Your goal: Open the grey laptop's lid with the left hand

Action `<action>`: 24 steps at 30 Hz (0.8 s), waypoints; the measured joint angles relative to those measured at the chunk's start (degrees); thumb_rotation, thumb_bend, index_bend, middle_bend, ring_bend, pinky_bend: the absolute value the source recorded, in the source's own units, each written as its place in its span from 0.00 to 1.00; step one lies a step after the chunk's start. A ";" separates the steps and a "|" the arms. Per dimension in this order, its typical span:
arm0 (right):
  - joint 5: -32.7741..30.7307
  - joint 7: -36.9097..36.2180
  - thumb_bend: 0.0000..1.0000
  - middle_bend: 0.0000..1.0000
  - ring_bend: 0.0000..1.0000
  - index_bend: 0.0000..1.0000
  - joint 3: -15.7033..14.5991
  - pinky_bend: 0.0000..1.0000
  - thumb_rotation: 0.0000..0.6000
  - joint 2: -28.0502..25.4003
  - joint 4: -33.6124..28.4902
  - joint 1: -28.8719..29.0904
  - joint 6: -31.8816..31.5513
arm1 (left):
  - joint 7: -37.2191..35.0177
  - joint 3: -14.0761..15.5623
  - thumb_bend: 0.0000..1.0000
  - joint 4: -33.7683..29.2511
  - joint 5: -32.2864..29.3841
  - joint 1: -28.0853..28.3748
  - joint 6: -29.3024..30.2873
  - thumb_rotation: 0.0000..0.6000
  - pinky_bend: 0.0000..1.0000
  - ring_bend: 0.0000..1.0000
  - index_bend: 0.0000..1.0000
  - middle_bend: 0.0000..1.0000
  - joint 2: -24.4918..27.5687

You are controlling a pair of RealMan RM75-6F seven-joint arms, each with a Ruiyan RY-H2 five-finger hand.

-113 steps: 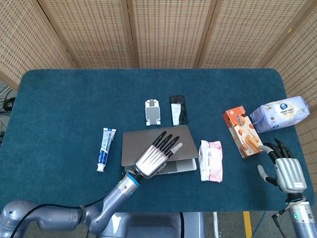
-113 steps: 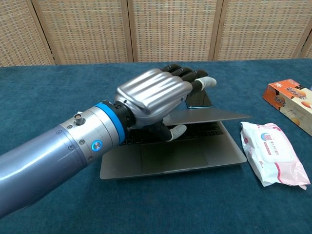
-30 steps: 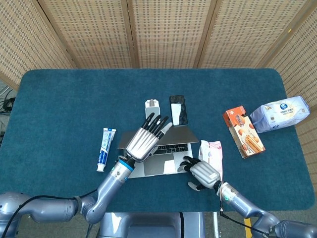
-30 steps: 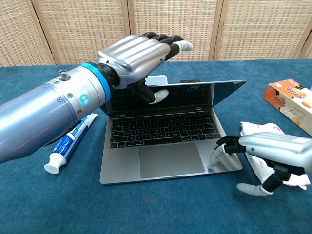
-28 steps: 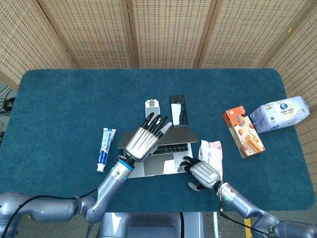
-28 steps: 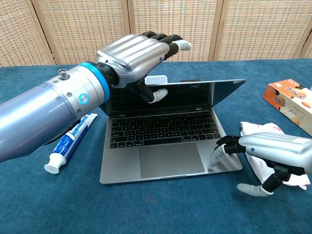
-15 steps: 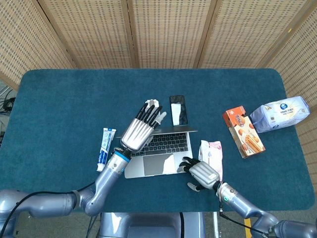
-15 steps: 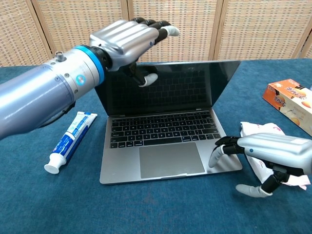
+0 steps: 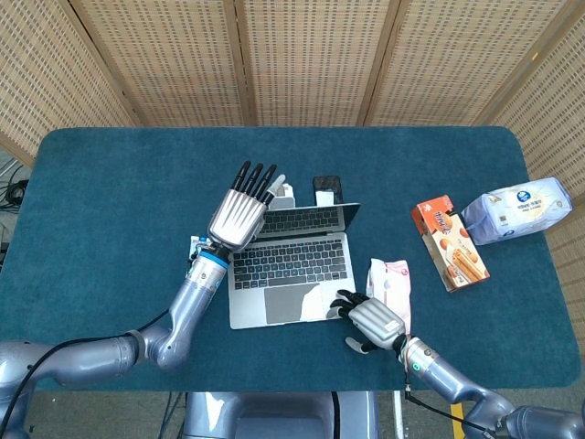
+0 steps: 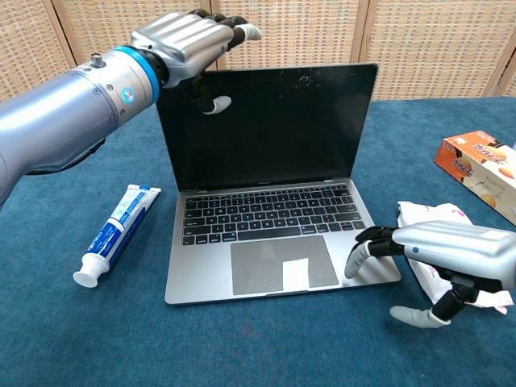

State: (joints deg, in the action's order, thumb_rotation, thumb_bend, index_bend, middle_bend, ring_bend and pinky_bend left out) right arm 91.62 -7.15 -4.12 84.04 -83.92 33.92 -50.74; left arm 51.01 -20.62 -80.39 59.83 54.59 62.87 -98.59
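Observation:
The grey laptop (image 9: 291, 265) (image 10: 274, 242) stands open in mid-table, its dark screen (image 10: 266, 129) close to upright. My left hand (image 9: 239, 215) (image 10: 184, 36) is at the lid's top left corner. Its straight fingers reach over the top edge, and its thumb (image 10: 216, 105) lies against the screen. My right hand (image 9: 370, 320) (image 10: 439, 254) sits at the laptop's front right corner. Its bent fingertips (image 10: 355, 262) press on the base and its thumb rests on the cloth. It holds nothing.
A toothpaste tube (image 10: 113, 234) lies left of the laptop. A pink wipes pack (image 9: 388, 283) (image 10: 419, 218) lies right of it, under my right hand. Further right are an orange biscuit box (image 9: 446, 244) and a tissue pack (image 9: 516, 208). A phone (image 9: 326, 189) lies behind the lid.
My left hand has swung the lid from nearly flat up to about upright, moving back and up with it. My right hand came in from the right edge and now stays pressed on the base.

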 measured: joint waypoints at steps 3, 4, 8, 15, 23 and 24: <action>-0.10 0.02 0.44 0.21 0.01 0.24 -0.03 0.17 1.00 -0.01 0.02 0.04 -0.03 | 0.20 -0.19 0.39 1.28 -1.06 0.24 -0.34 0.94 0.00 0.00 0.00 0.00 0.21; -0.13 0.03 0.44 0.21 0.01 0.24 -0.06 0.17 1.00 -0.02 0.02 0.05 -0.03 | 0.32 -0.23 0.38 1.80 -1.39 0.35 -0.46 0.94 0.00 0.00 0.00 0.00 0.30; -0.25 0.03 0.44 0.21 0.01 0.24 -0.13 0.17 1.00 -0.01 -0.01 0.10 -0.04 | 0.68 -0.36 0.38 3.56 -2.55 0.72 -0.88 0.94 0.00 0.00 0.00 0.00 0.52; -0.50 0.12 0.44 0.21 0.01 0.24 -0.23 0.17 1.00 -0.13 -0.09 0.13 -0.05 | 1.57 -0.62 0.39 6.56 -4.90 1.37 -1.47 0.94 0.00 0.00 0.00 0.00 0.90; -0.75 0.25 0.44 0.21 0.01 0.24 -0.31 0.17 1.00 -0.09 -0.10 0.12 -0.14 | 2.32 -1.25 0.38 8.69 -7.99 2.08 -2.22 0.95 0.00 0.00 0.00 0.00 1.53; -0.75 0.25 0.44 0.21 0.01 0.24 -0.31 0.17 1.00 -0.10 -0.13 0.13 -0.19 | 2.16 -1.26 0.38 8.61 -7.93 2.10 -2.19 0.95 0.00 0.00 0.00 0.00 1.62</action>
State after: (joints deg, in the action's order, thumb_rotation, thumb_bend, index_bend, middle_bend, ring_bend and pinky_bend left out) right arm 90.87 -6.90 -4.43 83.94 -84.05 34.04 -50.93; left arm 53.17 -21.87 -71.79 51.90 56.68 60.68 -96.98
